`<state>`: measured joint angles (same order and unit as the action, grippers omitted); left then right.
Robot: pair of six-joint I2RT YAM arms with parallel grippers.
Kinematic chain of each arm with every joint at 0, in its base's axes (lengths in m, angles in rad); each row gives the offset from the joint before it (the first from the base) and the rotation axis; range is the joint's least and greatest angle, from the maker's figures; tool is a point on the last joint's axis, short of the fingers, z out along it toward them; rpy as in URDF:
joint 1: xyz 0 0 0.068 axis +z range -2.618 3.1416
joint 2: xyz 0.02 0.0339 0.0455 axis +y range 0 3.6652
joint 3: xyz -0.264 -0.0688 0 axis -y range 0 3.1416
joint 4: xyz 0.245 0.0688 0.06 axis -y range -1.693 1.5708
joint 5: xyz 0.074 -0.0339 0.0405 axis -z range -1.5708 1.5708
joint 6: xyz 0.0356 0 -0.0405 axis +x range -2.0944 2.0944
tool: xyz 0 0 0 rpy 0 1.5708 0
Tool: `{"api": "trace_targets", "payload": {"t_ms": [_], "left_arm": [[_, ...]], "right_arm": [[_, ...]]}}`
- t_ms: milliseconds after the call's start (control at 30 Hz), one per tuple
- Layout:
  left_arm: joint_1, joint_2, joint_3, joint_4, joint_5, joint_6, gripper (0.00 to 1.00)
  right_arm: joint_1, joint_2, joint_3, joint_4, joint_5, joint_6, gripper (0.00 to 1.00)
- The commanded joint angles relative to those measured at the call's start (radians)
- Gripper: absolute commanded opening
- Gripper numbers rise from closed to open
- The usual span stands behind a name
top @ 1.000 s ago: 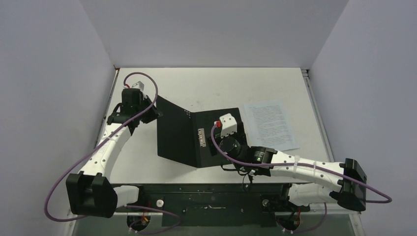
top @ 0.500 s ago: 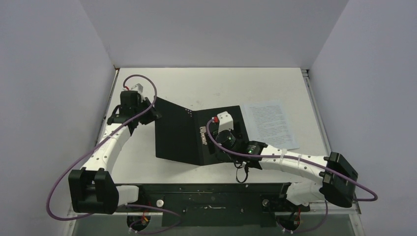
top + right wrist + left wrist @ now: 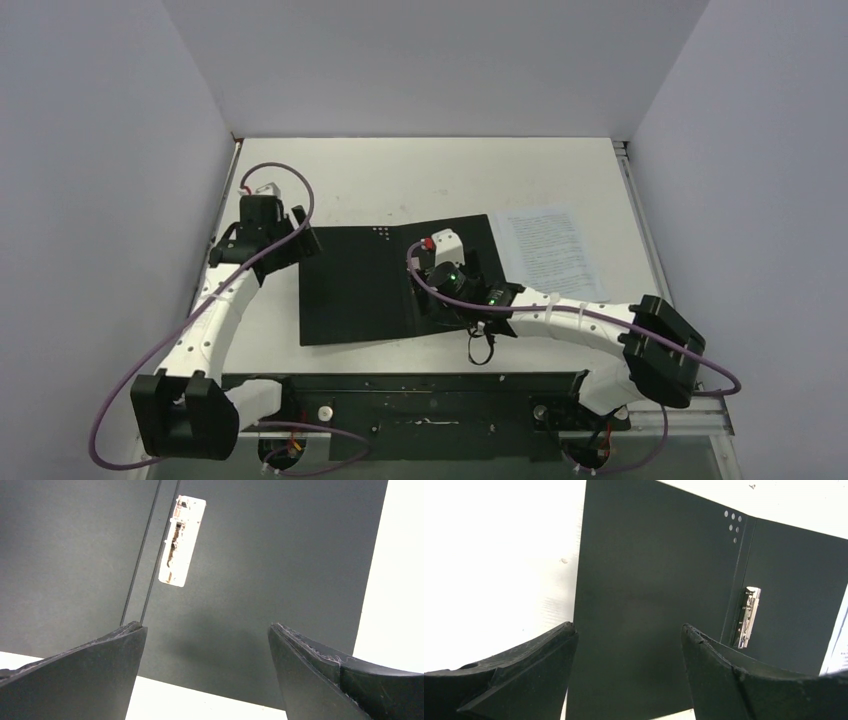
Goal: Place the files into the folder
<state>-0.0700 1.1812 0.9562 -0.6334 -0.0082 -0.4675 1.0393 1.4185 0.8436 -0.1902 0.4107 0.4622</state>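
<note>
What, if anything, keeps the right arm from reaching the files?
Nothing visible, so probably yes: the right gripper is open over the folder, and the files lie uncovered just beside it.

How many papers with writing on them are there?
1 in view: a printed paper sheet lies flat on the table, just right of the open folder. More sheets may be stacked hidden beneath it.

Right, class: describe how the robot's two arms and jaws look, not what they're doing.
Both the left arm and right arm have white links dotted with small dark dots, black joint housings, and a purple cable looping alongside. Each wrist carries a small white box. The jaws are black, wedge-shaped, with scuffed edges.
</note>
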Motion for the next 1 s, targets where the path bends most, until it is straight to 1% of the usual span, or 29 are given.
{"api": "trace_targets", "payload": {"t_ms": [0, 133, 300, 367, 467, 633, 767, 900, 967], "left_arm": [[-0.021, -0.075, 0.016, -0.045, -0.086, 0.016, 0.74], [-0.08, -0.127, -0.005, -0.055, -0.088, -0.02, 0.76], [-0.219, -0.167, -0.059, -0.021, -0.12, -0.107, 0.78], [-0.263, -0.172, -0.087, 0.006, -0.113, -0.146, 0.79], [-0.309, -0.179, -0.141, 0.062, -0.124, -0.198, 0.79], [-0.348, -0.154, -0.213, 0.133, -0.136, -0.235, 0.8], [-0.38, -0.122, -0.248, 0.166, -0.146, -0.265, 0.8], [-0.423, -0.091, -0.282, 0.189, -0.191, -0.306, 0.81], [-0.446, -0.066, -0.287, 0.192, -0.207, -0.316, 0.85]], "right_arm": [[-0.008, 0.019, 0.079, 0.01, -0.012, 0.025, 0.95], [-0.008, 0.019, 0.1, -0.001, -0.015, 0.039, 0.94], [-0.008, 0.03, 0.124, -0.009, 0.007, 0.061, 0.92], [-0.008, 0.04, 0.136, -0.013, 0.01, 0.068, 0.9], [-0.008, 0.058, 0.159, -0.02, 0.006, 0.072, 0.85], [-0.008, 0.098, 0.195, -0.023, 0.004, 0.077, 0.78], [-0.008, 0.149, 0.223, -0.023, -0.006, 0.076, 0.66], [-0.01, 0.198, 0.245, -0.019, -0.019, 0.084, 0.54], [-0.011, 0.214, 0.248, -0.007, -0.024, 0.087, 0.46]]}}
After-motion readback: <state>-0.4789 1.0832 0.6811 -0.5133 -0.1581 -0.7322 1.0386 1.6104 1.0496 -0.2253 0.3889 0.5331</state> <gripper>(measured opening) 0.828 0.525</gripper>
